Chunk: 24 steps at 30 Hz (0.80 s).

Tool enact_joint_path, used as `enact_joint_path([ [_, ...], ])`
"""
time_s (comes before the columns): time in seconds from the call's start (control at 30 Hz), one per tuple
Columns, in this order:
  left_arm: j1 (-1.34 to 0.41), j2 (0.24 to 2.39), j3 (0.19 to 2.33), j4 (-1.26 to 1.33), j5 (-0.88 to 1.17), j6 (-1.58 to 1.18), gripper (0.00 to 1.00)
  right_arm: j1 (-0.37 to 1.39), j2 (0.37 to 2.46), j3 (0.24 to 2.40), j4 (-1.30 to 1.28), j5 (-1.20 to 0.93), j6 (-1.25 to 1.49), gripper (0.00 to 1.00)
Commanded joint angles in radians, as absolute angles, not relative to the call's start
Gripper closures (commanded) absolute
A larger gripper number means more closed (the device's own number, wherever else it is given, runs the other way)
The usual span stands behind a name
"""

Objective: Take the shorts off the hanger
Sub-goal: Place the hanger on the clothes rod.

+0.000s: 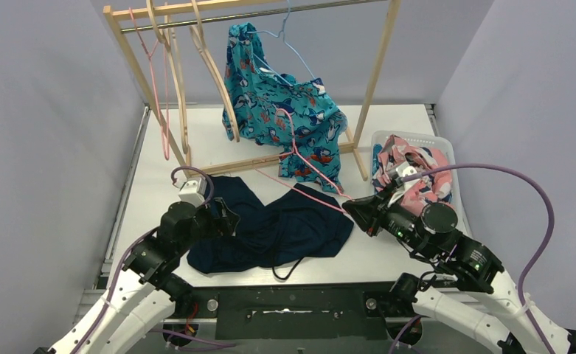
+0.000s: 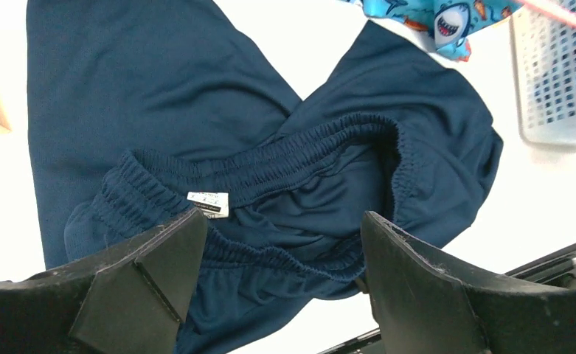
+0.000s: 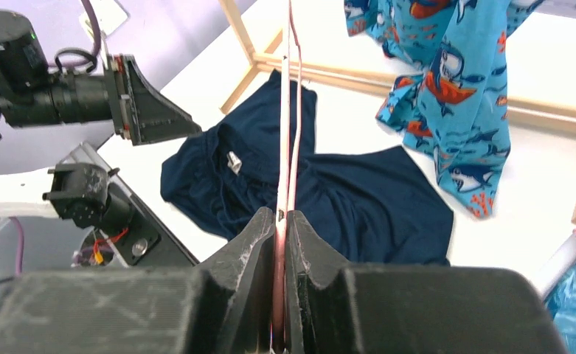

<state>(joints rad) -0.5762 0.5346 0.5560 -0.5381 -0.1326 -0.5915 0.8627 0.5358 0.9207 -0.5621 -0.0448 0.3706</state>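
Top external view is showing the navy shorts point(image 1: 285, 228) lying crumpled on the white desk point(image 1: 403, 118), while the right hand point(image 3: 283, 215) is pinching the pink hanger point(image 3: 285, 110) with its fingers pressed together on the wire. The left hand point(image 2: 283, 221) is hovering spread over the waistband. The hanger is clear of the navy fabric. Its far loop is clear of the shark shorts point(image 1: 277, 103) hanging on the rack point(image 1: 379, 66), but pulling it away is risking a snag that drags them down or rocks the rack. A loose grab at the waistband is also risking sliding the navy pair towards the near edge. Plain grey walls are closing in the desk, and a basket point(image 1: 447, 147) at the right is holding floral shorts point(image 1: 414, 177).
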Motion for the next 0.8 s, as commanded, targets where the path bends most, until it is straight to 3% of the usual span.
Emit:
enact_joint_path([
  [0.0, -0.575, 0.55, 0.539, -0.415, -0.103, -0.508, 0.24, 0.859, 0.596, 0.943, -0.372, 0.004, 0.324, 1.0],
  [0.23, -0.576, 0.594, 0.54, -0.365, -0.045, -0.483, 0.24, 0.858, 0.641, 0.885, -0.023, 0.002, 0.207, 1.0],
  [0.77, -0.575, 0.615, 0.554, -0.38, -0.034, -0.487, 0.24, 0.86, 0.856, 0.945, 0.306, 0.086, 0.116, 1.0],
])
